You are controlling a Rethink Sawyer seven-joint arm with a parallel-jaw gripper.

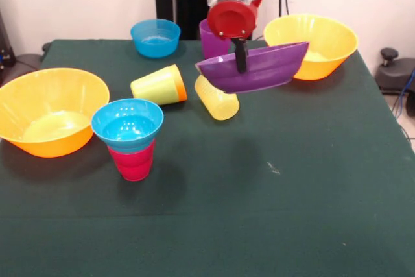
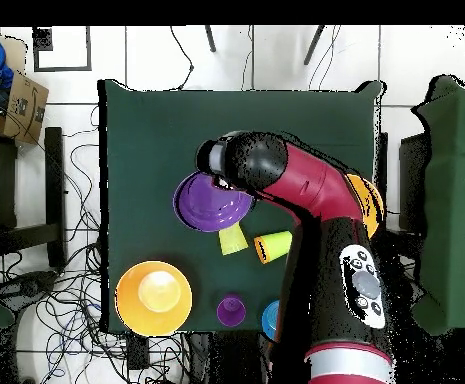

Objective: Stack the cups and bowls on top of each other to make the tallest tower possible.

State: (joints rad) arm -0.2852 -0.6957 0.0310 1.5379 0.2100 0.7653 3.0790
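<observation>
pincer [image 1: 240, 56] clamped on tilted purple bowl [image 1: 256, 68] aloft in front view, visible beside arm [image 2: 306, 185] overhead

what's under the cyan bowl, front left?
The cyan bowl sits on an upright red cup, forming a two-piece tower. The cup's rim and inside are covered by the bowl.

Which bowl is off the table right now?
The purple bowl, tilted in the air and held at its rim by the gripper. The orange and blue bowls aren't held.
</observation>
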